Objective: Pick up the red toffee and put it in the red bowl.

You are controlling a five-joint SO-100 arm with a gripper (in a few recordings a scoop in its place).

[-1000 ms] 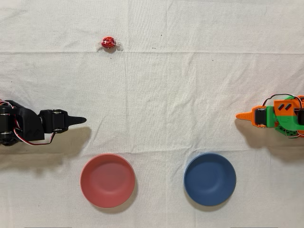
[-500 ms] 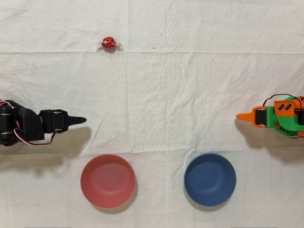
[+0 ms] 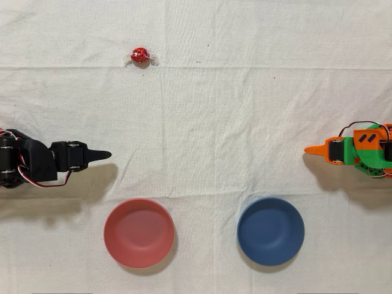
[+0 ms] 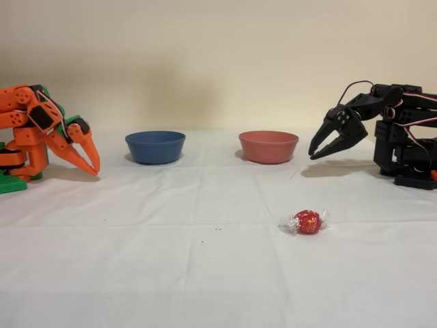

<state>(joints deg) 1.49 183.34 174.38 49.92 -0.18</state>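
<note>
White woven cloth (image 3: pixel 245 110) with faint creases, matt salmon-red bowl (image 3: pixel 139 233) and matt dark blue bowl (image 3: pixel 271 231), both smooth, red toffee (image 4: pixel 308 221) in glossy foil with clear crinkled wrapper ends, gripper (image 4: pixel 316 153) of matt black plastic.

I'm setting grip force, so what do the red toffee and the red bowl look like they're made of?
The red toffee looks wrapped in shiny red foil under clear crinkly film: it glints, and see-through twisted ends stick out. The sweet inside is hidden. The red bowl looks like smooth matte plastic or glazed ceramic, evenly salmon with no glare; which one is unclear.
</note>
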